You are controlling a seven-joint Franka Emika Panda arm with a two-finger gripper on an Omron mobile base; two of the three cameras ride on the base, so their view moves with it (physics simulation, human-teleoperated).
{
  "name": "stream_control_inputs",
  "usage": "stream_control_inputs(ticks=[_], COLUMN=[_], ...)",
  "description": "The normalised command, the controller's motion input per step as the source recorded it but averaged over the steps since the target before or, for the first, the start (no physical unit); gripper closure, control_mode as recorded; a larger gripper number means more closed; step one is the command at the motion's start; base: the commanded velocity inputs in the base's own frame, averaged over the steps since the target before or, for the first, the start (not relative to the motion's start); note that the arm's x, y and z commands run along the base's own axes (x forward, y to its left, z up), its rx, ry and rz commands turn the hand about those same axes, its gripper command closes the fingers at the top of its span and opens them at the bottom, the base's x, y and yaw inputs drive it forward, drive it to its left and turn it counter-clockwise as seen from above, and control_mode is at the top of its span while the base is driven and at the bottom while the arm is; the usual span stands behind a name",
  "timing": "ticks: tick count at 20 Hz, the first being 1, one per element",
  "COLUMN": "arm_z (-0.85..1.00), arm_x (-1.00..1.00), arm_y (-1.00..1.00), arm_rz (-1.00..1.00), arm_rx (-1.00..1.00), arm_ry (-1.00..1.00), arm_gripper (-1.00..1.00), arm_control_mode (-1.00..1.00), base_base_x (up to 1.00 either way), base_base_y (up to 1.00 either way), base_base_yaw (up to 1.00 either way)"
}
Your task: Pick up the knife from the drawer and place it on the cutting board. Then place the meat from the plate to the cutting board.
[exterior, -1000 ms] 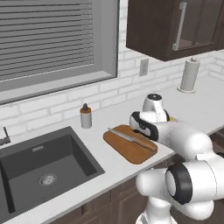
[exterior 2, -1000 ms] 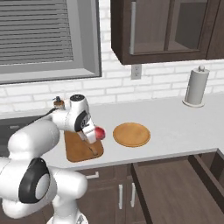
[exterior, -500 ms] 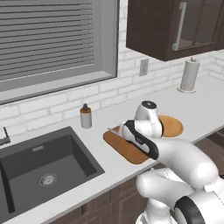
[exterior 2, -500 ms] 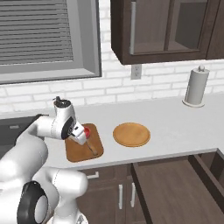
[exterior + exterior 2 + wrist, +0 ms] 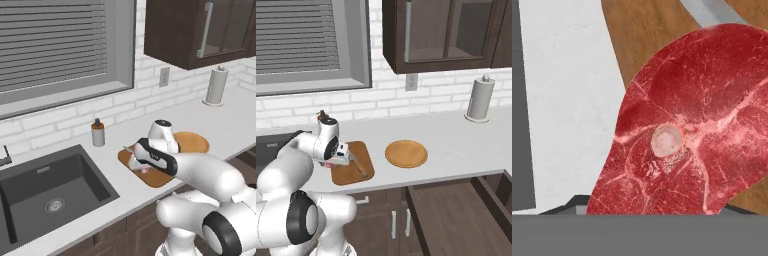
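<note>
Tool [image 5: 341,156] low over cutting board [image 5: 352,170], w/ meat [image 5: 687,130] right at its tips. Can't tell if it's pinching it. Knife [image 5: 359,166] lies on board beside.

Matt wooden cutting board [image 5: 647,40], marbled raw meat [image 5: 687,135] (moist-looking), smooth white stone-like counter [image 5: 567,100].

You see the white arm bent low over the rectangular medium-brown wooden cutting board [image 5: 161,178], its end effector [image 5: 138,163] down at the board's left part with a bit of red-and-pink raw meat [image 5: 145,170] showing beneath it. The round light-orange wooden plate [image 5: 196,142] lies just behind the arm on the pale surface [image 5: 230,120]. A dark sink basin [image 5: 50,192] sits to the left.
</note>
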Motion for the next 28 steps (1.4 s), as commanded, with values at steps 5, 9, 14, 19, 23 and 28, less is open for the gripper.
stream_control_inputs(ticks=[5,9,14,19,23,28], arm_z=[-0.09,0.00,-0.12,-0.35,-0.08,0.03], arm_x=[-0.01,0.08,0.00,0.06,0.18,0.06], arm_y=[0.09,-0.60,-0.31,0.01,0.01,-0.03], arm_rz=[0.20,0.18,0.15,0.10,0.02,0.00], arm_rx=[-0.14,0.00,-0.06,-0.19,-0.06,0.00], arm_ry=[0.06,0.00,0.00,0.02,0.00,0.00], arm_gripper=[1.00,1.00,1.00,-1.00,-1.00,-1.00], arm_control_mode=[-1.00,-1.00,-1.00,-1.00,-1.00,-1.00], base_base_x=[0.00,0.00,0.00,0.00,0.00,0.00], base_base_y=[0.00,0.00,0.00,0.00,0.00,0.00], base_base_yaw=[0.00,0.00,0.00,0.00,0.00,0.00])
